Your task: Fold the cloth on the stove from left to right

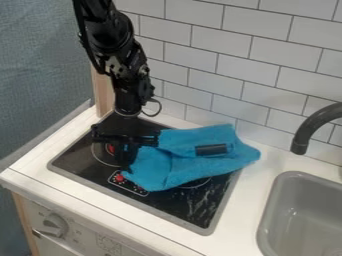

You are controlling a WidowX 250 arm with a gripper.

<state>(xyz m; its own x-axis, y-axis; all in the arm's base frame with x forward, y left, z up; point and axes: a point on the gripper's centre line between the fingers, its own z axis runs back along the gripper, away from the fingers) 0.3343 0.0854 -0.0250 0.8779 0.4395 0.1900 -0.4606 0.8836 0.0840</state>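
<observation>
1. Wall [254,45]: glossy white tiles, laid in staggered courses with dark joints. It closes off the rear of the counter. A bluish-grey panel [40,65] stands at the view's left.
2. Counter [83,200]: smooth, white, straight-edged; it surrounds both stove and sink.
3. Stove [194,210]: a flat, dark, glossy four-sided plate in a grey frame, with pale streaks near its lower right. Round burner outlines are partly covered.
4. Arm [123,55]: mine, black and jointed, coming down from the upper left past a wooden post [101,97].
5. Sink [268,215]: a grey basin with rounded corners, at the lower right, apart from the cloth.
6. Cloth [184,170]: bright blue, soft and matte, with creases and an irregular outline. It lies across the stove's middle and right, its right end reaching past the frame towards the wall. Its left edge is immediately beside my gripper.
7. Gripper [125,162]: black, hanging over the stove's left part and hiding some of the burner. I cannot tell how far it is open, or whether it has hold of the cloth.
8. Faucet [314,122]: dark grey, curved, over the sink.
9. Dark oblong item [211,149]: on the cloth's upper part.
</observation>
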